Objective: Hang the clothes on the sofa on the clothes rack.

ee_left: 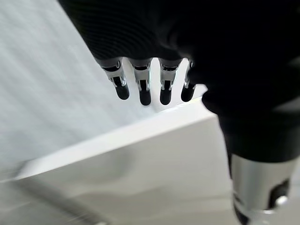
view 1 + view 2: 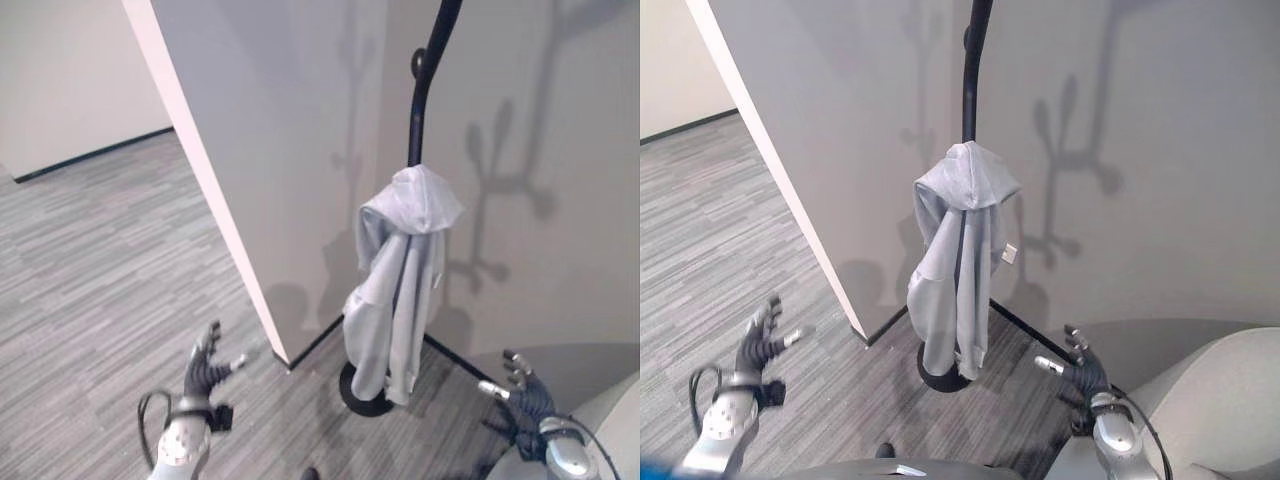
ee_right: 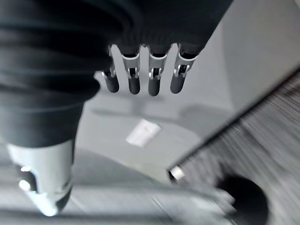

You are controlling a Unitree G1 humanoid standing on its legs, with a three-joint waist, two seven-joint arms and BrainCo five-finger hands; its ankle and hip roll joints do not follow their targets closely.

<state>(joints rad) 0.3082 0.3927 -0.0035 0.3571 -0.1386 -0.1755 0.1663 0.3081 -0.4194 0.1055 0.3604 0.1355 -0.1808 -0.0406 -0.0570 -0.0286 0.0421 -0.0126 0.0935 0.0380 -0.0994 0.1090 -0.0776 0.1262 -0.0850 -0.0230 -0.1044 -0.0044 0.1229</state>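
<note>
Cloth is what I am looking at first: a pale grey garment is draping over the dark clothes rack, hood caught on the pole, its hem dangling just above the round base; it is sitting well apart from both of my hands. My left hand is hovering high over the carpet floor with fingers straight and spread, gripping nothing; my right hand is hovering high as well, fingers likewise straight and empty. I am judging the hanging step as done for this piece; the next move is probably calling for a turn towards the sofa for any remaining clothes. A small white socket plate is showing on the wall behind the garment; I am finding no writing legible on it.
</note>
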